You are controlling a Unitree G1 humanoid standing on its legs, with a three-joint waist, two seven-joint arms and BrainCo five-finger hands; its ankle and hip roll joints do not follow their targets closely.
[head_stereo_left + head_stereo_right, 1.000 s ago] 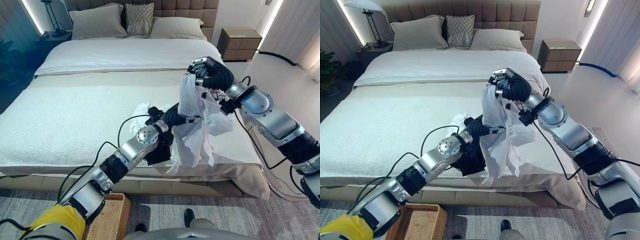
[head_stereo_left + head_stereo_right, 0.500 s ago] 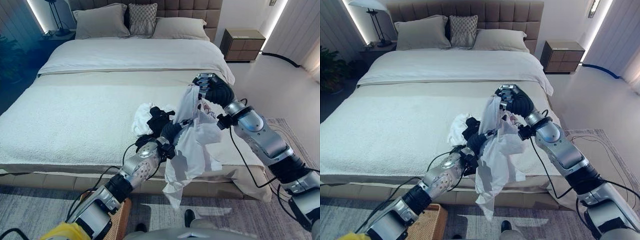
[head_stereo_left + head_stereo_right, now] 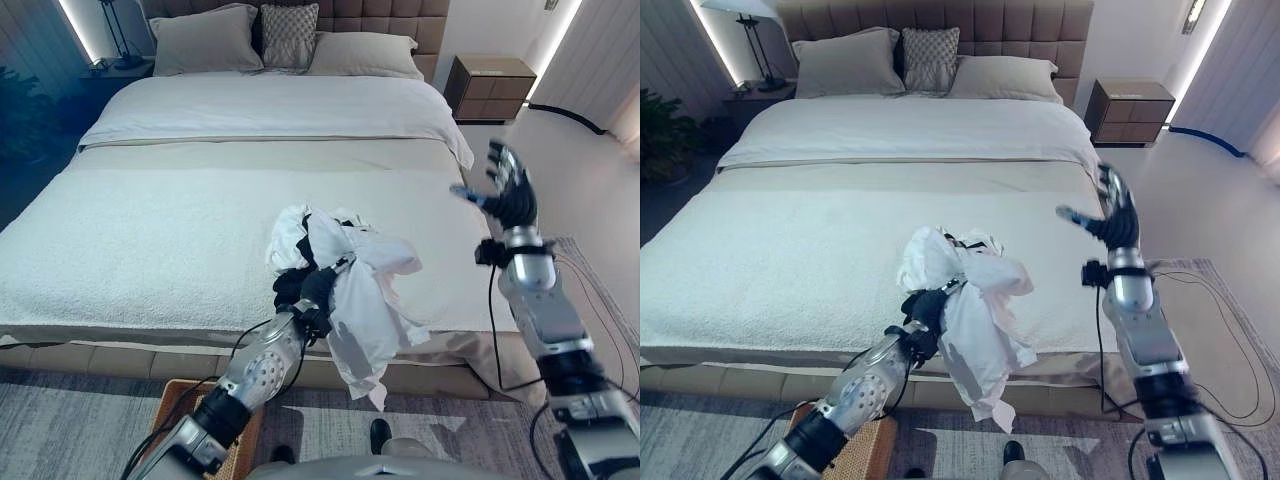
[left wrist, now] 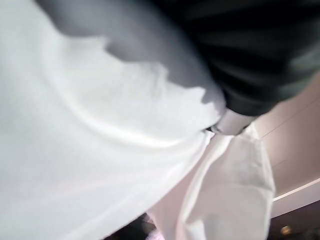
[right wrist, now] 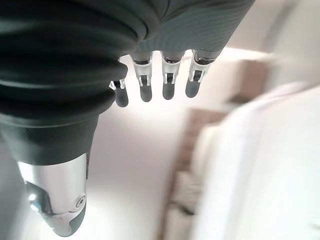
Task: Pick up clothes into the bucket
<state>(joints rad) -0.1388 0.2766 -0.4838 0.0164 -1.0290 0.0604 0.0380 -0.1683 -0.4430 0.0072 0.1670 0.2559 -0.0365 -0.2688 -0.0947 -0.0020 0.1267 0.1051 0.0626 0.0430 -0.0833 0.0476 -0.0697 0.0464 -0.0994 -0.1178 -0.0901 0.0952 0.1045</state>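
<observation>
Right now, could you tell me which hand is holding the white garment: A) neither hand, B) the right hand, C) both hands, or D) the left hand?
D: the left hand grips the white garment at the bed's edge, while the right hand is raised apart with straight fingers.

Both eye views looked down from the head at the same bed (image 3: 150,230). Each wrist view looked from very close along its own robot hand.
</observation>
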